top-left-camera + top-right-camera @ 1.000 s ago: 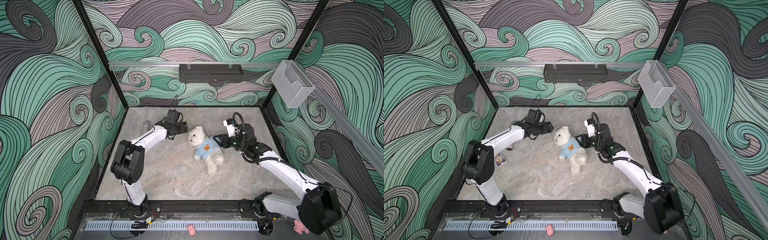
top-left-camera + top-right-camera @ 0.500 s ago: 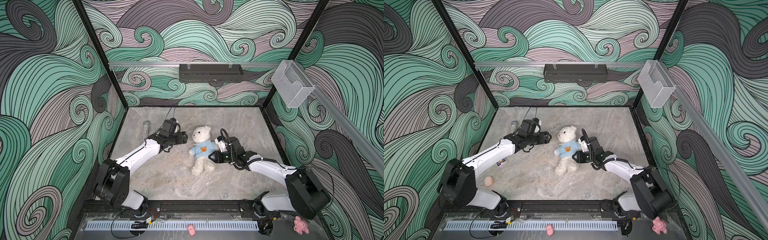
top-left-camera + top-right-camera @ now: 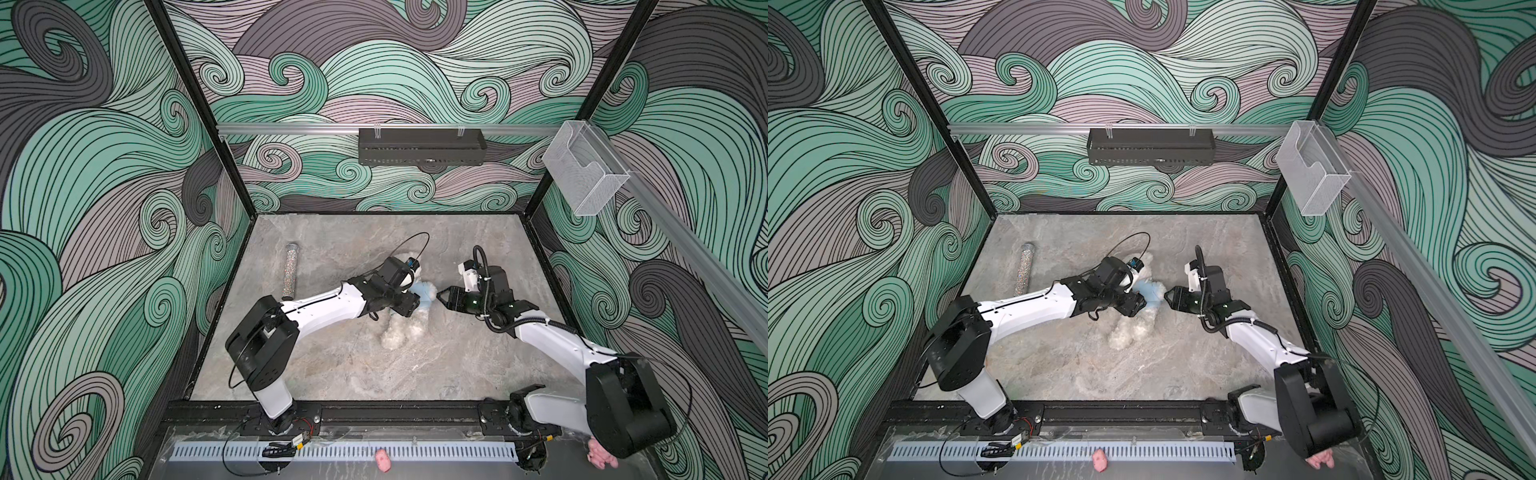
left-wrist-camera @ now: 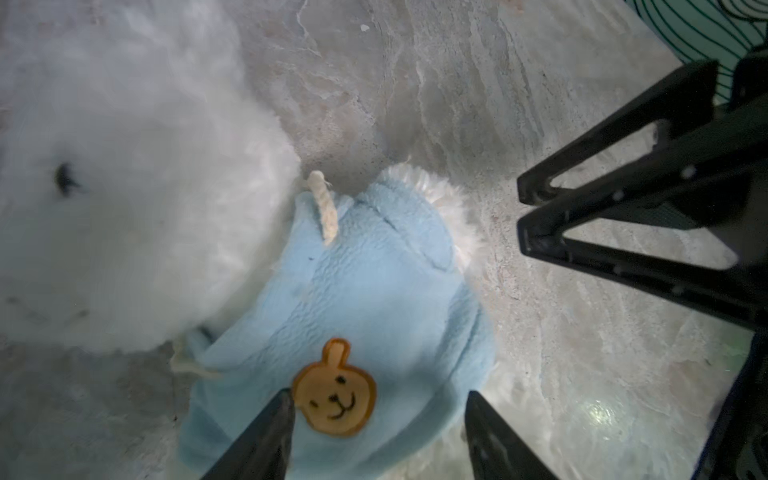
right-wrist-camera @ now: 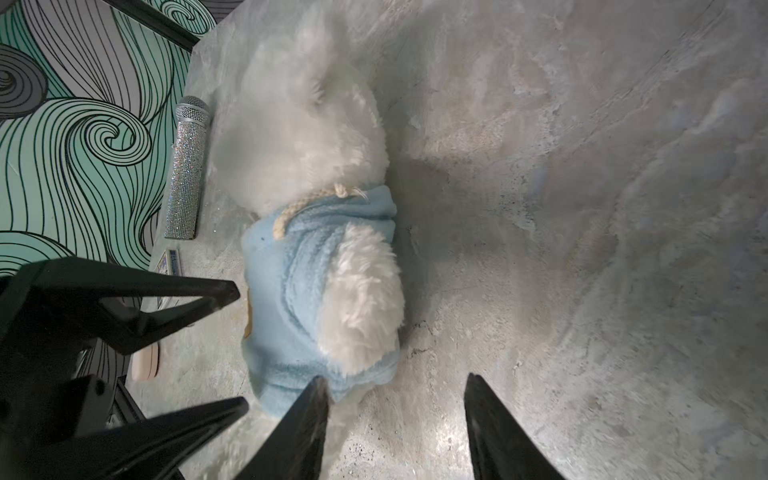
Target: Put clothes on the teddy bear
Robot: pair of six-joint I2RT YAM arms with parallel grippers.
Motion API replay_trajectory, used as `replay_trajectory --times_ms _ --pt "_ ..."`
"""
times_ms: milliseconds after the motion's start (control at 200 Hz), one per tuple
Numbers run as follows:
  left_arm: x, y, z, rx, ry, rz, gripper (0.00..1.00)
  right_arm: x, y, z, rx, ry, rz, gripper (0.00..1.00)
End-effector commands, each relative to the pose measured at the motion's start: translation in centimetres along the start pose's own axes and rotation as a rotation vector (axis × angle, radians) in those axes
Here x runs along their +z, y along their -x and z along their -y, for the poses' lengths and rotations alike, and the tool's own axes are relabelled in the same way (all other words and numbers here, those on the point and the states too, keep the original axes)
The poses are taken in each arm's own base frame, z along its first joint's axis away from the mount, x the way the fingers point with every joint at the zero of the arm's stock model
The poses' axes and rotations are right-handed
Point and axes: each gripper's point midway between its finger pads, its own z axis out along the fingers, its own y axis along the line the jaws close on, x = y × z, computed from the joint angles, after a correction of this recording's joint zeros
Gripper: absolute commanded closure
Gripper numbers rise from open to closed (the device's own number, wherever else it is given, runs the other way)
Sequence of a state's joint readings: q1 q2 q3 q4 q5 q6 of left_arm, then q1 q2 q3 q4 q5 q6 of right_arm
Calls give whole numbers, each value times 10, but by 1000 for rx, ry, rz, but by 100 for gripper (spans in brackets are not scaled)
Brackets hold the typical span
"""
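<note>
Left end effector [image 4: 380, 419] and right end effector [image 5: 397, 384] are both open and empty. Pinching the sweater [image 4: 374, 282] under the left one could drag the teddy bear [image 4: 124, 187].

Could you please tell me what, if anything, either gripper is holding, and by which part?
Nothing is held: the left gripper stands open over the blue sweater, the right gripper open beside its hem.
</note>
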State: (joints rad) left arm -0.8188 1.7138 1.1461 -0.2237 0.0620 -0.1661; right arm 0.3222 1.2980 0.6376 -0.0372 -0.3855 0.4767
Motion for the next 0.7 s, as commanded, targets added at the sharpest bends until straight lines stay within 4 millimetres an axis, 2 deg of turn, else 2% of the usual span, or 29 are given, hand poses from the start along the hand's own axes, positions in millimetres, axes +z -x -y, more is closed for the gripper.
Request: replay_trajectory --times_ms 0,60,105,170,230,360,435,590,695 --pt "-7 7 -10 1 68 24 33 -3 7 -2 -46 -15 3 45" --pt "-24 11 -22 -20 127 94 30 -14 12 10 -110 -106 42 34" --pt "-45 17 -35 -38 188 178 27 -26 20 17 -159 -175 93 29" --pt "-71 18 -60 -77 272 279 23 -43 34 30 -218 -286 181 25" --pt "-104 21 -88 -137 358 380 21 -59 47 41 -264 -391 251 18" --pt "-145 -5 -159 -314 581 434 13 -87 66 63 -298 -568 400 10" --pt "-166 -19 -189 -365 688 449 10 -96 70 67 -310 -603 450 7" --pt "-204 -52 -229 -394 905 479 3 -103 75 64 -393 -600 546 2" --pt "-221 -81 -253 -402 1029 486 1 -113 73 80 -416 -684 653 1"
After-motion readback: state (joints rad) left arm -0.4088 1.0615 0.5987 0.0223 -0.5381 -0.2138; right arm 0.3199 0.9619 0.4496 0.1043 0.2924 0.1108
